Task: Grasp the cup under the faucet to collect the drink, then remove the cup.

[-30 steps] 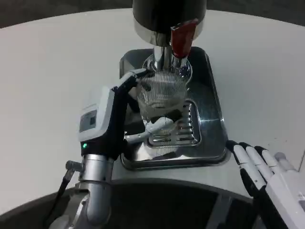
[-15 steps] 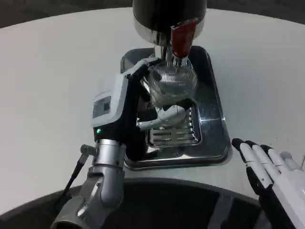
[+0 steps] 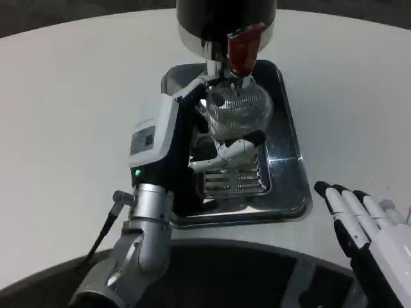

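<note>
- My left hand has its fingers wrapped round the ribbed clear cup; I should hold firm without squeezing, keeping it upright.
- The cup sits over the steel drip tray, right under the faucet with its red lever; the mouth wants centring below the spout.
- My right hand is held open above the white surface, fingers apart, holding nothing.

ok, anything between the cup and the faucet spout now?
Nothing visible. The left hand holds the cup over the tray, its mouth right below the spout with the red lever. The right hand stays apart.
</note>
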Robot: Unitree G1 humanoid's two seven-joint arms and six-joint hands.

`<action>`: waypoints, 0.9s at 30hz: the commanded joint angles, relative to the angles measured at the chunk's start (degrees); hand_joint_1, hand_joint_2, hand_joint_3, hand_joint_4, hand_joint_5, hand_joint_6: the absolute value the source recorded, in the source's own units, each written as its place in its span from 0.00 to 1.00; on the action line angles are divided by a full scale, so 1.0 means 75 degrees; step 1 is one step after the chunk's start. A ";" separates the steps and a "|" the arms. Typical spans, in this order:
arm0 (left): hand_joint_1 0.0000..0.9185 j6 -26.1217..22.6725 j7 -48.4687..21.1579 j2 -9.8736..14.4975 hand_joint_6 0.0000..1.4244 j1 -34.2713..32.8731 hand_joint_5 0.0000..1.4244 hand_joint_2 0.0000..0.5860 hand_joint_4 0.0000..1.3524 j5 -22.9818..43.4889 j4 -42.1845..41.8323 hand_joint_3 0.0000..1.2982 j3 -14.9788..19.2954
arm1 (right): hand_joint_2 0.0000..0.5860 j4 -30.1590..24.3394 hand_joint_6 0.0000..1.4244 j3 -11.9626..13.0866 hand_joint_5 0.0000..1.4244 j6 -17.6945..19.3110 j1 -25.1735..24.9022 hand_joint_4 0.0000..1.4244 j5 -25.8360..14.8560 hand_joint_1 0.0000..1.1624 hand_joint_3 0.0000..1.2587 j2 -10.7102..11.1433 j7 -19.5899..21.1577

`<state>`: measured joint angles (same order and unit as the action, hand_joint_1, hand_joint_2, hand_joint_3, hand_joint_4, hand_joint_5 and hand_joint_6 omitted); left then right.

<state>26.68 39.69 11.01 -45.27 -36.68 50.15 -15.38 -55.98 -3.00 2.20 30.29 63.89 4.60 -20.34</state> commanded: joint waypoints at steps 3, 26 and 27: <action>0.43 0.0178 -0.0138 0.0207 0.36 0.0136 0.46 0.30 0.38 0.0115 -0.0046 0.44 -0.0036 | 0.54 0.0119 0.00 -0.0023 0.00 0.0032 -0.0080 0.00 -0.0025 0.70 0.00 -0.0016 0.0122; 0.15 0.0831 -0.1025 0.0531 0.32 0.0190 0.33 0.00 0.17 0.0686 0.0134 0.26 0.0100 | 0.55 0.0143 0.00 -0.0219 0.00 0.0031 -0.0064 0.00 0.0115 0.71 0.02 -0.0118 0.0250; 0.15 0.0864 -0.1042 0.0547 0.32 0.0209 0.33 0.00 0.17 0.0709 0.0109 0.26 0.0112 | 0.55 0.0142 0.00 -0.0219 0.00 0.0029 -0.0061 0.00 0.0117 0.71 0.02 -0.0117 0.0249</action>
<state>31.88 32.66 14.29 -45.05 -31.92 50.94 -14.75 -55.09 -4.65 2.20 29.40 64.60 3.82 -19.26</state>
